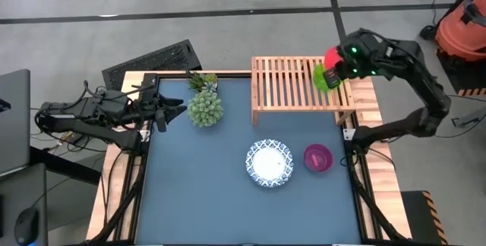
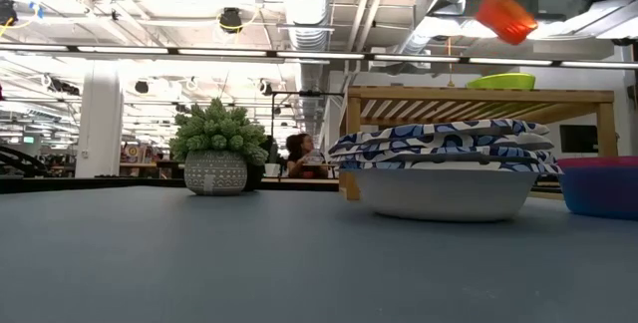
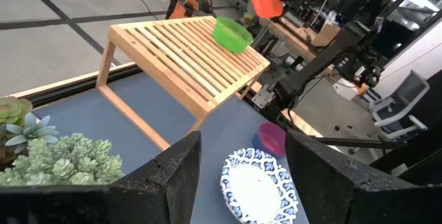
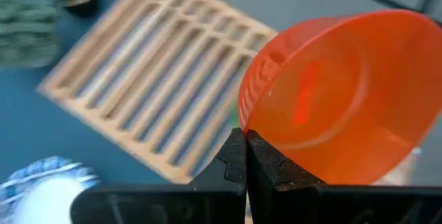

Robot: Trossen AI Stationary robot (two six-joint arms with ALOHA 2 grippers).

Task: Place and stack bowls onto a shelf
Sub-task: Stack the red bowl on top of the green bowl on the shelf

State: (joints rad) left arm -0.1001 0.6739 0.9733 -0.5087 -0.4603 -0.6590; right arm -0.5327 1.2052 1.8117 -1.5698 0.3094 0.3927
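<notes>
a red bowl point(image 4: 338, 92) hung in the air, pinched by its rim in the right tool point(image 4: 246, 156), whose fingers were pressed together on the bowl's wall. it hovered tilted above the right end of the wooden shelf point(image 1: 285, 83), directly over a lime green bowl point(image 3: 231, 33) that sat on the slatted top. judging from this, the next move was a straight descent to nest red into green. the right arm was the nearer one by far. the left tool point(image 3: 242, 175) waited half open at the table's left edge, near a spiky potted plant point(image 1: 205, 107).

on the blue table point(image 1: 197, 193) in front of the shelf sat a stack of white bowls with blue patterned rims point(image 1: 269, 162) and, just beside it, a magenta-looking bowl point(image 1: 317, 157). the low view showed the gap between red and green bowls; the high view hid most of it under the arm.
</notes>
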